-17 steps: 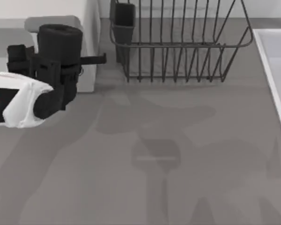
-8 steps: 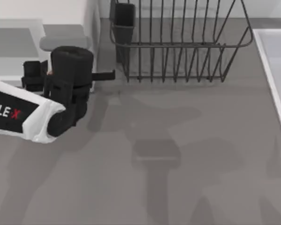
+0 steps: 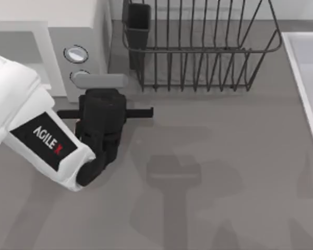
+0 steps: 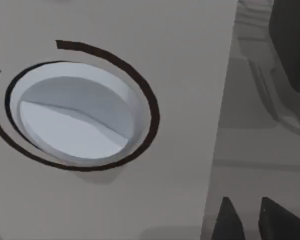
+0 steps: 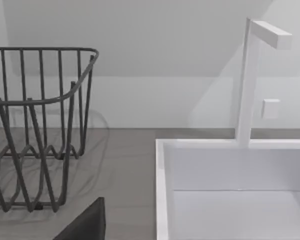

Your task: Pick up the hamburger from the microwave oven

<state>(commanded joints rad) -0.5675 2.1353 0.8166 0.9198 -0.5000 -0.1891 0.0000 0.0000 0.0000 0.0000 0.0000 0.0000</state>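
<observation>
The off-white microwave oven stands at the table's back left, with one round silver-blue knob in plain sight and a second partly covered below it. My left gripper is black on a white arm and sits just in front of the knob panel. A pale grey bar at its far end lies over the lower knob. The left wrist view looks close-up at the microwave panel and one knob. The hamburger is out of view. A dark piece of my right gripper shows in the right wrist view.
A dark wire dish rack with a black utensil cup stands behind, right of the microwave, and appears as the rack in the right wrist view. A white sink with a faucet borders the right side.
My left arm has drawn back from the microwave's front, toward the table's front and to the right. Both knobs, covered before, have come into sight.
</observation>
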